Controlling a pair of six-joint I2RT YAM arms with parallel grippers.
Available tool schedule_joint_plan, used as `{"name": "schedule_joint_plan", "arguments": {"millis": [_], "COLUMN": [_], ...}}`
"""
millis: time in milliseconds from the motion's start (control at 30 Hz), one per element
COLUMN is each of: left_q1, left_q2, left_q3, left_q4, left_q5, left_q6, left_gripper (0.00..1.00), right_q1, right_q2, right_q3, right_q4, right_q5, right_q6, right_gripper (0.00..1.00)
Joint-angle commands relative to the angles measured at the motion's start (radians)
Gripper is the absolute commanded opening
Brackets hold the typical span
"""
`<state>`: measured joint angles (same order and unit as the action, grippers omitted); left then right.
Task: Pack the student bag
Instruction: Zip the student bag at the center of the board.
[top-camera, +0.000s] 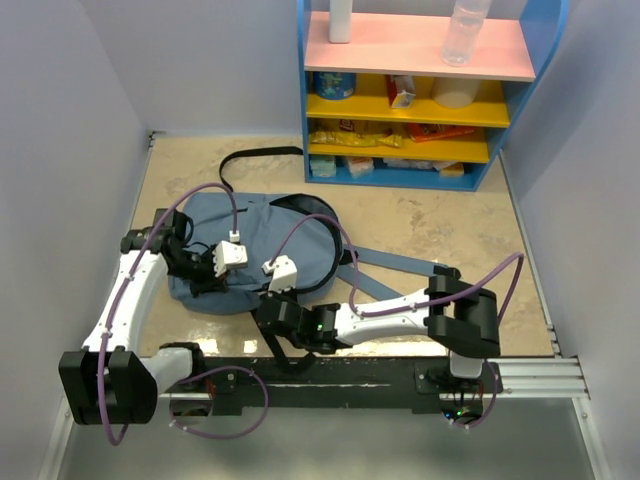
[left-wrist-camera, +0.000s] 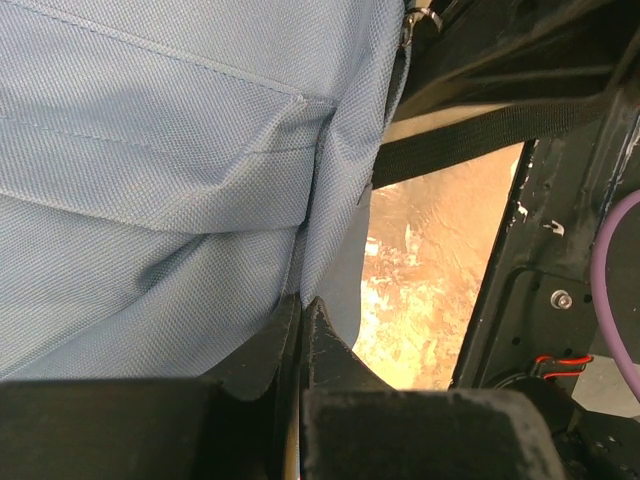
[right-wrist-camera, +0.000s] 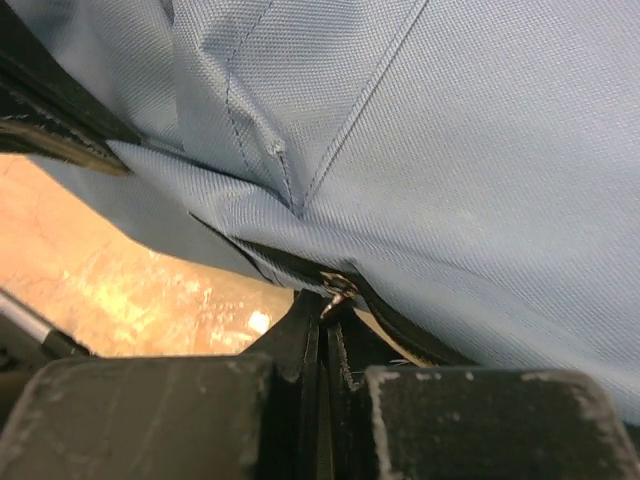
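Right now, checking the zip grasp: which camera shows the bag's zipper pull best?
Right wrist: the metal zipper pull sits at the right claw tips, on the student bag. Left wrist shows fabric and a metal glint at its top edge. Top external: whole bag, pull too small.

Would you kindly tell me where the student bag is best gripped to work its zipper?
Pinch the student bag by its small metal zipper pull, approaching from the table side; it juts from the dark zipper line, whereas the fabric lies slack.
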<state>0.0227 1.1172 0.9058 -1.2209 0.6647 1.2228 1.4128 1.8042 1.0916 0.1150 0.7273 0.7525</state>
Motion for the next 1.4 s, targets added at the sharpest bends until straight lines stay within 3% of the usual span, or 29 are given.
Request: {"name": "schedule_joint_plan", "arguments": {"millis": [0,67,100,200,300,467,567,733,800,867,933,1033,1067,1133,1167,1233,1367], "left_q1": [-0.003,-0.003,-0.003,-0.004,-0.006,-0.055,-0.116,-0.239,-0.289,-0.317,-0.326,-0.374,-0.389,-0.398,-0.400,-0.402,-0.402], "left_q2": [-0.023,-0.022,-0.020,-0.031,-0.077,-0.073,-0.022,0.001,0.000,0.001,-0.002,-0.010,-0.013,-0.020,-0.022,-0.022,-0.026], "left_q3": [-0.018,-0.005,0.031,0.134,0.144,0.048,0.013,-0.056,-0.065,-0.065,-0.084,-0.131,-0.140,-0.143,-0.146,-0.148,-0.165], "left_q4": [-0.008,-0.002,-0.023,-0.095,-0.095,-0.065,-0.037,0.153,0.236,0.270,0.307,0.357,0.368,0.376,0.379,0.377,0.357], "left_q5": [-0.011,-0.016,-0.010,0.056,0.111,0.186,0.207,0.188,0.176,0.153,0.130,0.070,0.062,0.052,0.046,0.026,-0.016], "left_q6": [-0.025,-0.042,-0.052,-0.052,-0.059,-0.014,0.012,-0.117,-0.182,-0.207,-0.226,-0.261,-0.269,-0.279,-0.281,-0.282,-0.267], "left_gripper": [0.01,0.26,0.46,0.79,0.97,1.00,0.97,0.92,0.85,0.73,0.68,0.50,0.37,0.26,0.12,0.01,0.00], "right_q1": [-0.008,-0.014,-0.017,-0.029,-0.055,-0.103,-0.127,-0.156,-0.158,-0.158,-0.156,-0.156,-0.160,-0.161,-0.163,-0.170,-0.207], "right_q2": [-0.139,-0.161,-0.164,-0.172,-0.181,-0.223,-0.247,-0.253,-0.240,-0.236,-0.241,-0.250,-0.252,-0.261,-0.266,-0.282,-0.318], "right_q3": [-0.024,-0.013,0.008,0.030,0.019,-0.019,-0.022,0.004,0.030,0.037,0.034,0.033,0.033,0.034,0.036,0.036,0.027], "right_q4": [0.012,-0.044,-0.069,-0.110,-0.109,-0.083,-0.083,-0.097,-0.112,-0.112,-0.112,-0.109,-0.110,-0.112,-0.135,-0.149,-0.202], "right_q5": [-0.022,-0.075,-0.091,-0.135,-0.180,-0.264,-0.310,-0.391,-0.404,-0.419,-0.424,-0.436,-0.439,-0.443,-0.445,-0.445,-0.453], "right_q6": [0.016,0.011,0.016,0.015,0.030,0.064,0.074,0.073,0.070,0.073,0.080,0.079,0.077,0.076,0.073,0.070,0.071], "right_gripper": [0.00,0.00,0.00,0.00,0.00,0.00,0.00,0.00,0.00,0.00,0.00,0.00,0.00,0.00,0.00,0.00,0.00]}}
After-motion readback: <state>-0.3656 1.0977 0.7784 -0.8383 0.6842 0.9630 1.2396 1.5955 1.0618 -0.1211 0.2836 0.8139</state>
